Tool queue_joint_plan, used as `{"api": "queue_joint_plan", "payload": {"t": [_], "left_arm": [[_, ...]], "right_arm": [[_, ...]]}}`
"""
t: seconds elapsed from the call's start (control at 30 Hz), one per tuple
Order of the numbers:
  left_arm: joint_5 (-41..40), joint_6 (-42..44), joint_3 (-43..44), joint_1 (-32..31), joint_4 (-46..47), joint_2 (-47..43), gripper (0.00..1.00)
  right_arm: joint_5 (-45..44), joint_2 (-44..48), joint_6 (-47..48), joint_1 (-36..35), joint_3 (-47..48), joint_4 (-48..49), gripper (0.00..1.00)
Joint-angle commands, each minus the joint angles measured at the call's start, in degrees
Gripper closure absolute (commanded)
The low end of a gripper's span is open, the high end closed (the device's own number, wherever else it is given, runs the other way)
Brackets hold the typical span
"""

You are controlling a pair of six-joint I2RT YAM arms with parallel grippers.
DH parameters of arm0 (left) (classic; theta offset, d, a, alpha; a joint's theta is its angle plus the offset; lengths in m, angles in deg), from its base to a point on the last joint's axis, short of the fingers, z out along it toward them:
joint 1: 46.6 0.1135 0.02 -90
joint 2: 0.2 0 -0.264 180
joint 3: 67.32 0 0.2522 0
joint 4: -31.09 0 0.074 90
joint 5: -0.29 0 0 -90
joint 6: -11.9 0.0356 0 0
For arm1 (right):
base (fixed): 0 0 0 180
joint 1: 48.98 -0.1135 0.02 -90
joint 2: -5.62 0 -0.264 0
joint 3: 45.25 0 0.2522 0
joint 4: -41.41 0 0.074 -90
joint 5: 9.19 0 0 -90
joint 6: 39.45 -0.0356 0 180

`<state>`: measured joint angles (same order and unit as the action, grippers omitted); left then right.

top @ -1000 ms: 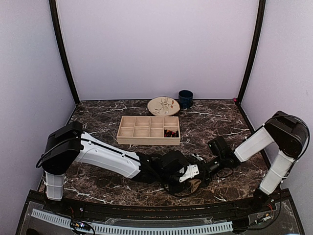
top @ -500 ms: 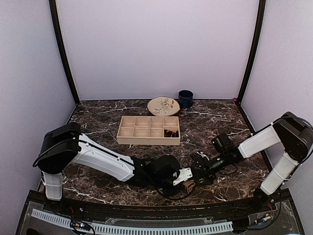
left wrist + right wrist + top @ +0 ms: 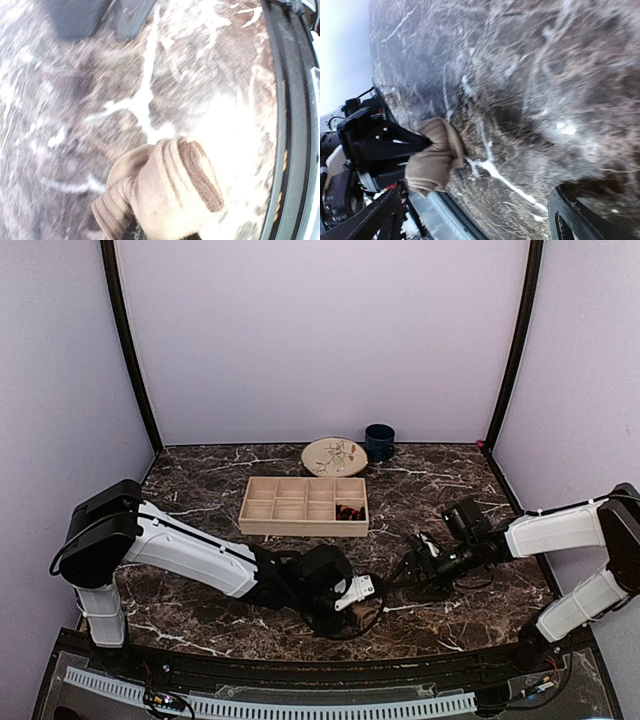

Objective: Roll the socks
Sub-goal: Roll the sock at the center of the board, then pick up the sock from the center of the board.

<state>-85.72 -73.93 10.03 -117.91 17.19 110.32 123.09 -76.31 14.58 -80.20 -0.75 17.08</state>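
Fingers [image 3: 385, 142] of the left gripper [image 3: 420, 144]: drawn close together, pinching the tan-brown sock [image 3: 165, 195] by one end. Fingers [image 3: 575, 215] of the right gripper [image 3: 412, 565]: spread wide, holding nothing, well apart from the sock.

Item 1, tan-brown sock: bunched into a loose bundle, ribbed cuff folded over the outside. It sits at the left fingertips over the marble table [image 3: 200, 480], near the front rail [image 3: 290, 125]. Whether it rests on the surface cannot be told.

Item 2, argyle sock [image 3: 348, 510]: probably the dark-and-red bundle in the near right compartment of the wooden tray [image 3: 300, 530]; too small to confirm.

Other stock: plate [image 3: 335, 455] and cup [image 3: 379, 441] behind the tray, untouched.

Step in hand, as judged: the tan bundle is formed but not tight, and is ready to be put away in the tray.

Handling notes:
- Soft knit springs open; the pinch should span all layers, not the outer fold alone.
- Set the bundle down away from the rail before any regrip.
- Release one side at a time.
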Motion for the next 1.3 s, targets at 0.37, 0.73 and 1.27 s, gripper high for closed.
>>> {"api": "queue_joint_plan", "payload": {"t": [0.37,0.73,1.27], "left_arm": [[-6.1,-2.1,2.0,5.5,-19.6,-4.6,0.83],[-14.3,-2.5,8.3,9.4,-23.0,-6.2,0.96],[-25.9,3.2,28.1,20.8,-32.4,-1.8,1.0]], "right_arm": [[-22.1,0.4,2.6,0.8,-1.4,-5.8,0.0],[-23.1,-1.3,4.1,0.3,1.4,-3.9,0.0],[-24.2,-4.2,4.3,-1.4,7.1,-2.3,0.0]]}}
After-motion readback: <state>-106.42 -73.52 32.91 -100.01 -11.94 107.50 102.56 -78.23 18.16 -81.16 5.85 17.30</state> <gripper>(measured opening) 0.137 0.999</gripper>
